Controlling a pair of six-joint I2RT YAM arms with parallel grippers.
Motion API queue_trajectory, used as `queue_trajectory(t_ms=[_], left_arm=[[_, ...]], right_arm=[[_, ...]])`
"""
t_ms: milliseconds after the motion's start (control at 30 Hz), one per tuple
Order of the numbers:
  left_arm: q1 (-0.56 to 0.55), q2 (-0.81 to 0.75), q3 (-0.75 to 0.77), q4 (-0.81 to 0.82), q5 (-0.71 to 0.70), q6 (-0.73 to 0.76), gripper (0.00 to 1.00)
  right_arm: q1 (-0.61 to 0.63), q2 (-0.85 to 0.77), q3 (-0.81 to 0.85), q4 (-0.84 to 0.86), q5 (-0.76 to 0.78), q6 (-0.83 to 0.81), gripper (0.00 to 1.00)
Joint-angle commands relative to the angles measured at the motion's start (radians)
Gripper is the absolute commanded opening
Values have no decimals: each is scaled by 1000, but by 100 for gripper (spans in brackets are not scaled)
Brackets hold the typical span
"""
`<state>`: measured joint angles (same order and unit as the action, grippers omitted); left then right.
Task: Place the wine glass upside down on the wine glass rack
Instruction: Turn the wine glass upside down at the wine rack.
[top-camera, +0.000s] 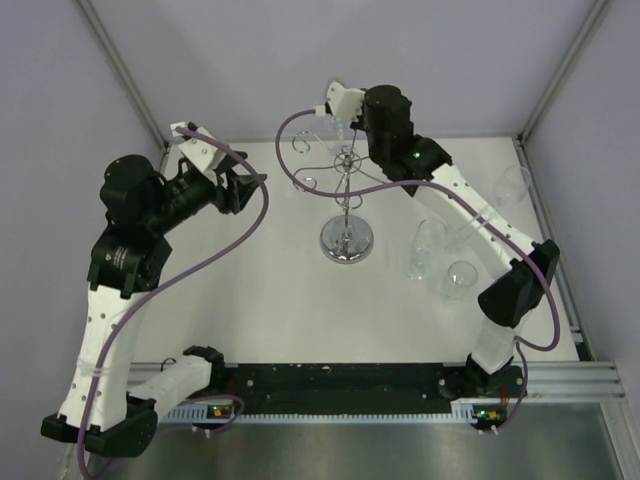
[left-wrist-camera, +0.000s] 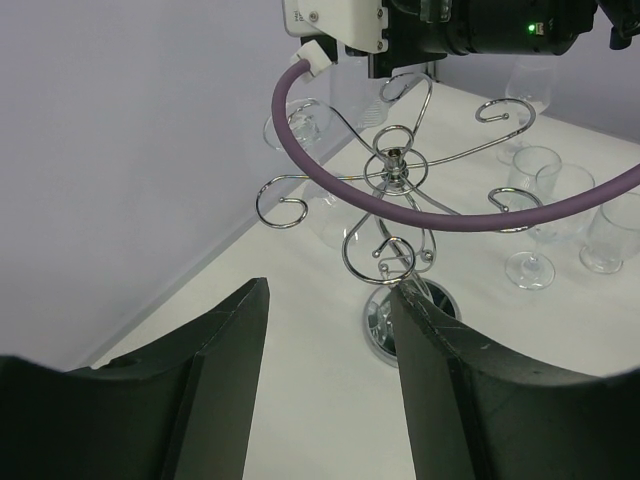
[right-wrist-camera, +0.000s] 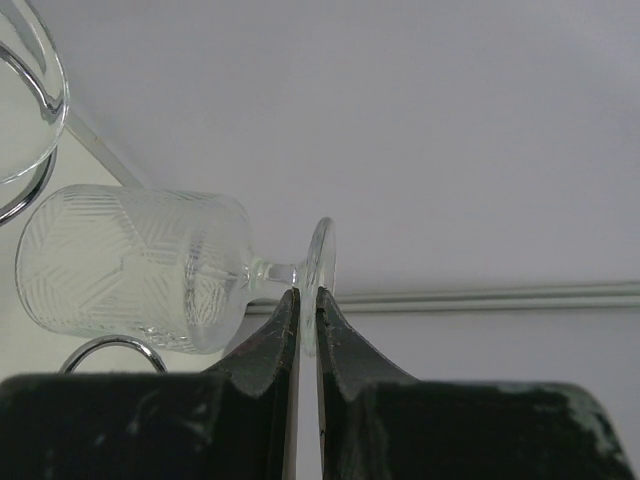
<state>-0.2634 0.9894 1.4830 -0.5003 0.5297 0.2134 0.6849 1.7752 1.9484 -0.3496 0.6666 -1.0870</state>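
Observation:
My right gripper (right-wrist-camera: 308, 300) is shut on the round foot of the wine glass (right-wrist-camera: 140, 270). The glass has a patterned bowl, which points left in the right wrist view, just above a chrome scroll (right-wrist-camera: 100, 348). The wine glass rack (top-camera: 347, 165) stands at the back middle of the table on its mirrored base (top-camera: 346, 240). The right gripper (top-camera: 340, 108) hangs over the rack's far side. My left gripper (left-wrist-camera: 330, 295) is open and holds nothing; it hovers left of the rack (left-wrist-camera: 395, 165), facing it.
Four more glasses (top-camera: 430, 250) (top-camera: 460, 280) (top-camera: 515, 185) stand on the table to the right of the rack. Another glass rim (right-wrist-camera: 25, 100) shows close to the held glass. A purple cable (left-wrist-camera: 400, 205) crosses in front of the rack. Walls close off the back and sides.

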Motion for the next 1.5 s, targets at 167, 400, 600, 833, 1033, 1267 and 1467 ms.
queue_trajectory(t_ms=[167,400,600,833,1033,1267,1467], left_arm=[[-4,-28,-9,14,-7,15,57],[-4,-32,-15,16,-7,15,58],[-4,-38,-23,14,-10,20,58],[-4,-44,-27,16,-13,21,58],[-4,-44,-29,17,-20,27,58],[-4,-44,-30,16,-28,35,58],[-4,-43,-33,14,-34,43,58]], right_arm=[[25,-57,-20,28,-19,30,0],[39,-66,-34,1,-28,47,0],[44,-71,-37,-20,-36,71,0],[48,-92,-37,-54,-64,102,0],[45,-115,-39,-63,-104,114,0],[39,-135,-52,-72,-185,121,0],[28,-145,-74,-78,-234,104,0]])
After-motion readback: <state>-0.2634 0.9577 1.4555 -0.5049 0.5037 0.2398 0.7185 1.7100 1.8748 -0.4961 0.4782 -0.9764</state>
